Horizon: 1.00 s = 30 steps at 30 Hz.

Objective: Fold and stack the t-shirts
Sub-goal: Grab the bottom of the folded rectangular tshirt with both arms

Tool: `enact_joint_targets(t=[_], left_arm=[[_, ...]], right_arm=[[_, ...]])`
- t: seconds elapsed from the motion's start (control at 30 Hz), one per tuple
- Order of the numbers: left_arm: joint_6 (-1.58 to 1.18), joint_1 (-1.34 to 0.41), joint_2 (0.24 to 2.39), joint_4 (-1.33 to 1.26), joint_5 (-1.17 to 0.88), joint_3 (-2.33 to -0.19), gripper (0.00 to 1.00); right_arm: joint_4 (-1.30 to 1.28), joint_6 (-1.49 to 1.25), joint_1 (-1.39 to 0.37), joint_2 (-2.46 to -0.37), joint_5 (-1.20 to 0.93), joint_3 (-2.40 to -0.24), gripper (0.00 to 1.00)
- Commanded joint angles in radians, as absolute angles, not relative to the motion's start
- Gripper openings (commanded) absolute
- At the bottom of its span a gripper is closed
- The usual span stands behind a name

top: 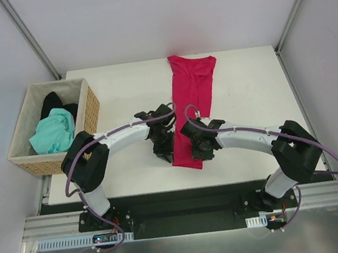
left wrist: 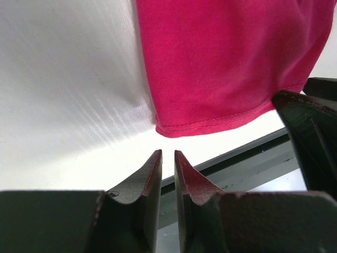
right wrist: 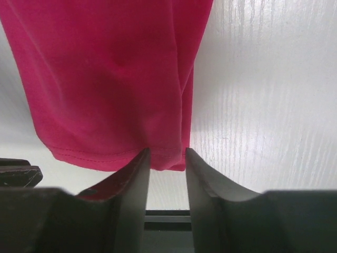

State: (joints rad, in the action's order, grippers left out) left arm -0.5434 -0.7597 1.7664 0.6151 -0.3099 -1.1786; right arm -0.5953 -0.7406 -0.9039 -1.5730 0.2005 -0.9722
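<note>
Crimson t-shirt (top: 193,98): soft, matte knit folded into 1 long narrow strip. It lies flat on the table, running from the far edge near the middle toward the near edge. The far end is wider, and the near end has a stitched hem.
Hem, left wrist view: the rounded near-left corner of the crimson t-shirt (left wrist: 226,63) has a double row of stitching. It lies just beyond the fingertips.
Hem, right wrist view: the near-right corner of the crimson t-shirt (right wrist: 105,79) has a lengthwise crease running up from it.
Left gripper (left wrist: 168,153): its 2 dark, curved fingers are drawn almost together. Only a thin slit shows between them, with no cloth in it. In the top view the left gripper (top: 163,155) sits at the strip's near-left corner.
Right gripper (right wrist: 167,150): its 2 fingers stand a little apart. The hem edge lies right at their tips, and white tabletop shows through the gap. Contact with the cloth cannot be told. From above, the right gripper (top: 201,153) is on the strip's near end.
Mint-green t-shirt (top: 53,133): a crumpled heap in the near part of the basket.
Black t-shirt (top: 52,104): bunched behind the mint-green one, in the far part of the basket.
Basket (top: 91,109): tan woven wicker, rectangular, with a pale lining. It stands at the table's left edge.
Table (top: 120,89): white and smooth, with a faint streaked grain.
</note>
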Motion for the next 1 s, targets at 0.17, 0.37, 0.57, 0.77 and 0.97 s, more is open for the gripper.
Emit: enact_joint_targets(t=[0.17,0.37,0.57,0.77,0.97], left_arm=[[-0.554,-0.767,1.717,0.658,-0.293,-1.177,0.15],[-0.561,-0.767,1.712,0.660,-0.285,-1.180,0.15],[-0.561,-0.769,1.727,0.660,-0.276,-1.206,0.15],[-0.557,-0.769,1.747,0.658,-0.273,-1.216,0.14],[-0.558,-0.767,1.752,0.660,-0.267,-1.206,0.14]], right_arm=[[-0.569,-0.770,-0.900,-1.577,0.198,-0.954,0.01],[-0.594,-0.772,-0.900,-1.559,0.206,-0.960,0.01],[-0.643,-0.792,-0.913,-1.503,0.204,-0.974,0.01],[-0.667,-0.805,-0.933,-1.494,0.198,-0.971,0.01],[-0.667,-0.815,-0.950,-1.503,0.172,-0.959,0.01]])
